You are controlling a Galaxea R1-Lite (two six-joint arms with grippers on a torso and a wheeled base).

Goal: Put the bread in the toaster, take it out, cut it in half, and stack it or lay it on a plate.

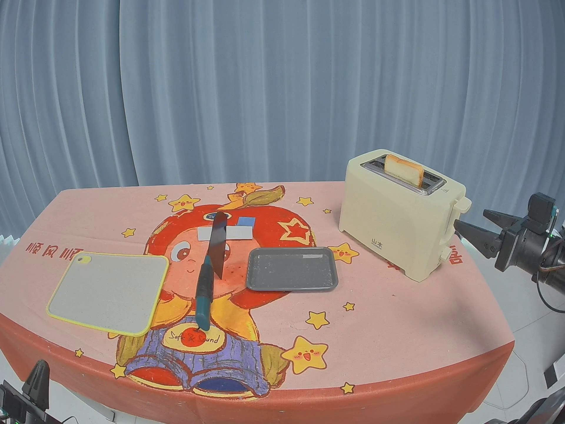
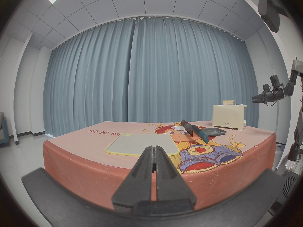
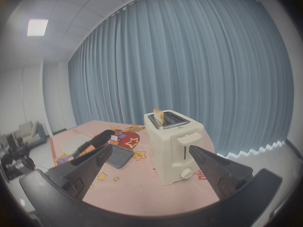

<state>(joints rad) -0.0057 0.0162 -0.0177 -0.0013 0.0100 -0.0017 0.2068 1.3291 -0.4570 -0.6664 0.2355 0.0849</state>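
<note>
A cream toaster [image 1: 400, 213] stands at the table's right, with a toasted bread slice [image 1: 404, 169] sticking up from its near slot. My right gripper [image 1: 471, 219] hovers open off the table's right edge, just beside the toaster's lever end. In the right wrist view its gripper [image 3: 150, 148] frames the toaster [image 3: 173, 145], the lever [image 3: 188, 138] and the bread [image 3: 158, 117], touching none of them. My left gripper [image 2: 154, 161] is shut and empty, low before the table's front left corner [image 1: 35, 384]. A grey plate [image 1: 292, 269] lies mid-table.
A teal-handled knife [image 1: 205, 290] lies left of the plate, blade pointing away. A grey cutting board [image 1: 109, 292] with a yellow rim sits front left. The patterned tablecloth [image 1: 382, 325] is bare in front of the toaster. A blue curtain hangs behind.
</note>
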